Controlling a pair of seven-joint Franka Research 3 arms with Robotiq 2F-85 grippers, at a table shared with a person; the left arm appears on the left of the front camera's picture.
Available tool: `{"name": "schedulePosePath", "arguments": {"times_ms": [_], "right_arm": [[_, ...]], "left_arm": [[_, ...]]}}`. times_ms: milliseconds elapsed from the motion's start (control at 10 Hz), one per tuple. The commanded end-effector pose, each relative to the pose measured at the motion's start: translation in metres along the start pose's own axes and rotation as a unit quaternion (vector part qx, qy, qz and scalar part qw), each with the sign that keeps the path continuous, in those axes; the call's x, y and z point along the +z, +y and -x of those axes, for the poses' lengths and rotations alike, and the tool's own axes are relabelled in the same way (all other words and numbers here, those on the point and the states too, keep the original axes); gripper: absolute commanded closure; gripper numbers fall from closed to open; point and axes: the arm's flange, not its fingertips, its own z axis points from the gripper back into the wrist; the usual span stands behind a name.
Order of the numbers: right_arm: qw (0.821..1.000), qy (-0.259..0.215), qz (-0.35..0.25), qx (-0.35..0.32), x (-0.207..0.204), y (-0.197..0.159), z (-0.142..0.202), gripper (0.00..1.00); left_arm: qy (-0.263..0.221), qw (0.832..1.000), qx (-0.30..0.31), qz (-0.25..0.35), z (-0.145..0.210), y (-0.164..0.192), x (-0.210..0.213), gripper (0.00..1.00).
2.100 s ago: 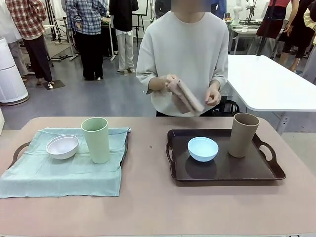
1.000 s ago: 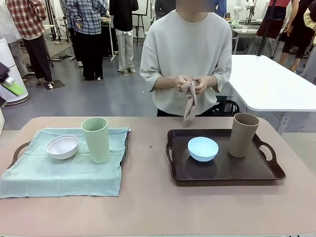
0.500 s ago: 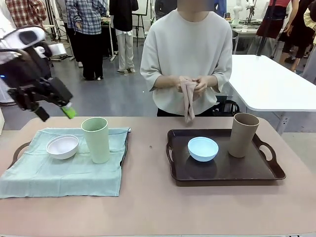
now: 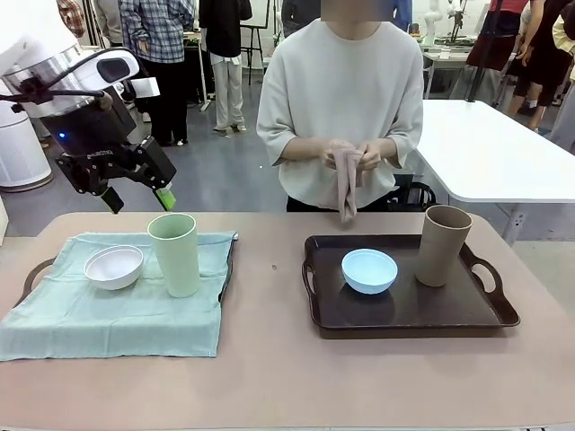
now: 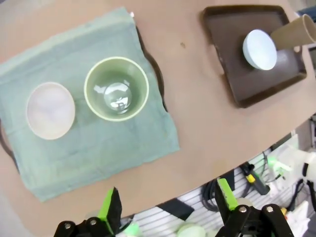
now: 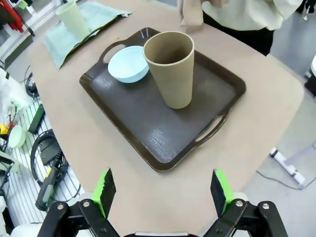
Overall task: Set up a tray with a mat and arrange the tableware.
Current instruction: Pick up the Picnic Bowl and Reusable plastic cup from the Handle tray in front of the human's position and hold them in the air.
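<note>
As your left gripper (image 4: 138, 198) and right gripper (image 6: 162, 190) hang spread wide, pinch the likely light, slick pale green cup (image 4: 175, 254) near its rim.

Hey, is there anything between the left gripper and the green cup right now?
Nothing visible. The left gripper hangs open in the air above the green cup, slightly to its left, with clear space between them. The white bowl sits beside the cup on the mat, not touching it.
</note>
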Motion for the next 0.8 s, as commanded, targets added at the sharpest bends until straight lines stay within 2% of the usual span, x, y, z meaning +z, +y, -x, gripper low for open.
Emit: {"name": "schedulePosePath", "arguments": {"times_ms": [0, 200, 300, 500, 600, 700], "right_arm": [[1.000, -0.001, -0.006, -0.002, 0.003, 0.001, -0.002, 0.00], [1.000, -0.001, 0.001, -0.001, 0.001, 0.000, 0.000, 0.00], [0.997, -0.012, -0.021, 0.078, 0.005, -0.017, -0.016, 0.00], [0.979, 0.009, -0.048, 0.199, 0.002, -0.039, -0.039, 0.00], [0.969, 0.026, -0.063, 0.236, 0.002, -0.053, -0.045, 0.00], [0.961, 0.040, -0.078, 0.260, 0.000, -0.063, -0.049, 0.00]], "left_arm": [[0.000, 1.000, -0.009, -0.002, 0.008, 0.005, 0.002, 0.00], [0.000, 1.000, 0.000, 0.004, 0.001, 0.001, 0.001, 0.00], [-0.017, 1.000, -0.019, -0.014, -0.007, -0.020, -0.010, 0.00], [-0.048, 0.997, -0.041, -0.049, -0.030, -0.077, -0.018, 0.00], [-0.060, 0.995, -0.037, -0.069, -0.047, -0.095, -0.028, 0.00], [-0.041, 0.996, -0.030, -0.075, -0.063, -0.109, -0.040, 0.00]]}}
